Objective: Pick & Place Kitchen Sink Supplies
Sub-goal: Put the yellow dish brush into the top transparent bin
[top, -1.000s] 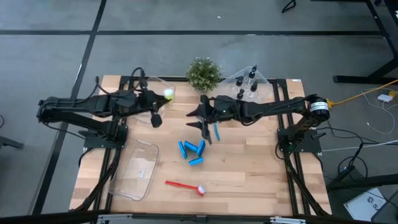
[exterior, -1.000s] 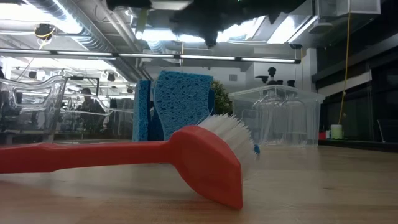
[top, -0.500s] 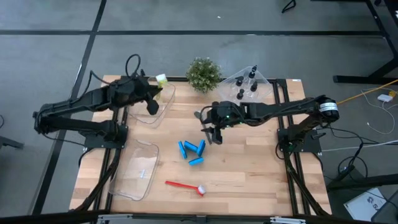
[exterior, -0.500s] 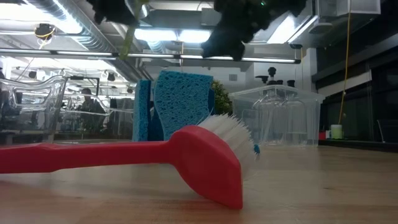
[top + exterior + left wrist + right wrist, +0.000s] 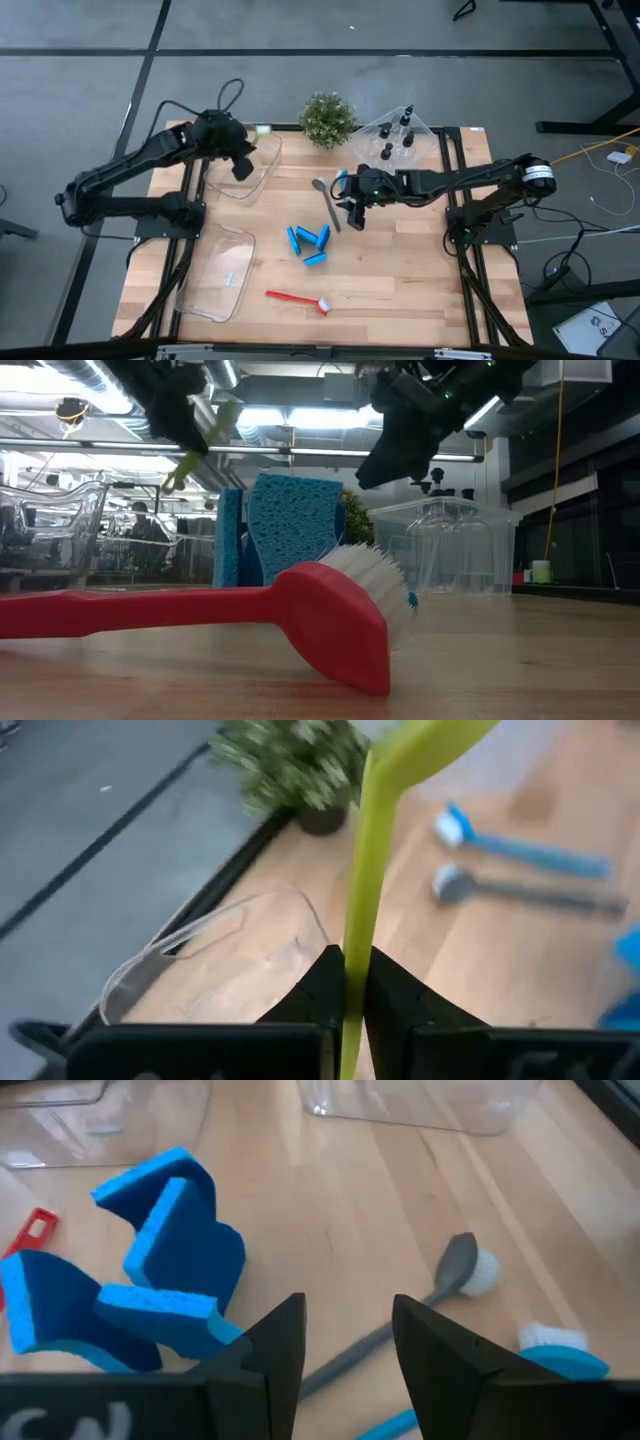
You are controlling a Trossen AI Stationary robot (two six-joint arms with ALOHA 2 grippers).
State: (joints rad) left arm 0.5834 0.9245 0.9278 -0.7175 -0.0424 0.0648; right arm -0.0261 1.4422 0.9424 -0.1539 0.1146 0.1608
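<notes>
Left fingers (image 5: 345, 982) are clamping the yellow-green brush (image 5: 372, 860) above a bin (image 5: 243, 165); it could tip out. Right fingers (image 5: 345, 1342), parted and empty, could nudge the grey brush (image 5: 440, 1288) on the counter (image 5: 400, 270).

In the left wrist view, the yellow-green brush (image 5: 362, 910) ran off the frame at twelve o'clock, so its head stayed unseen, and its lower handle vanished between the dark fingers (image 5: 312, 990). The potted plant (image 5: 290, 765) was blurred and clipped at the edge. In the right wrist view, the blue brush (image 5: 560, 1360) was cut at four o'clock, and the grey brush (image 5: 440, 1295) slid behind a finger (image 5: 440, 1350). The red brush (image 5: 200, 610) in the low view ran out at nine o'clock and hid the bottom of the sponges (image 5: 290, 530).
</notes>
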